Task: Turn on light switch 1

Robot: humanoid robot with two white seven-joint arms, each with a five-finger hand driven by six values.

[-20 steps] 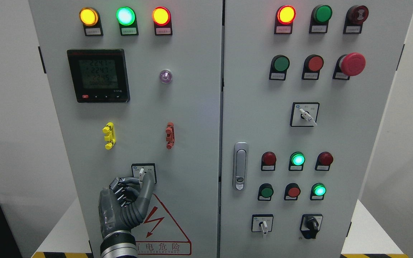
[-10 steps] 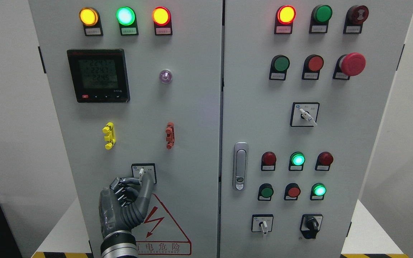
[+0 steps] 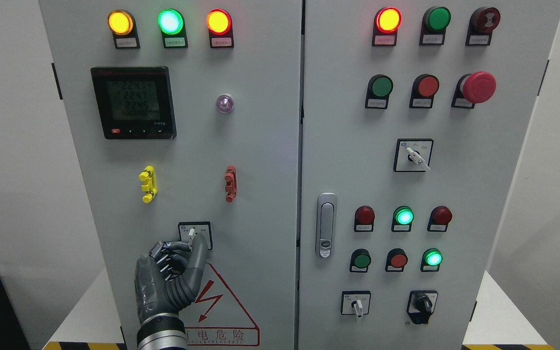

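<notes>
Light switch 1 is a small rotary selector on a black-framed plate (image 3: 203,228) low on the left cabinet door. Its white lever (image 3: 191,233) points up, leaning slightly left. My left hand (image 3: 191,241) comes up from the bottom edge and is curled around the lever. The thumb (image 3: 199,253) is on the lever's right and the other fingertips (image 3: 170,247) press in from the left. The lower half of the plate is hidden behind the hand. The right hand is not in view.
Above the switch are a yellow clip (image 3: 148,183), a red clip (image 3: 230,183), a dim purple lamp (image 3: 224,103) and a digital meter (image 3: 133,103). A red warning sticker (image 3: 221,306) is below. The right door carries a latch handle (image 3: 326,225), push buttons and an emergency stop (image 3: 478,87).
</notes>
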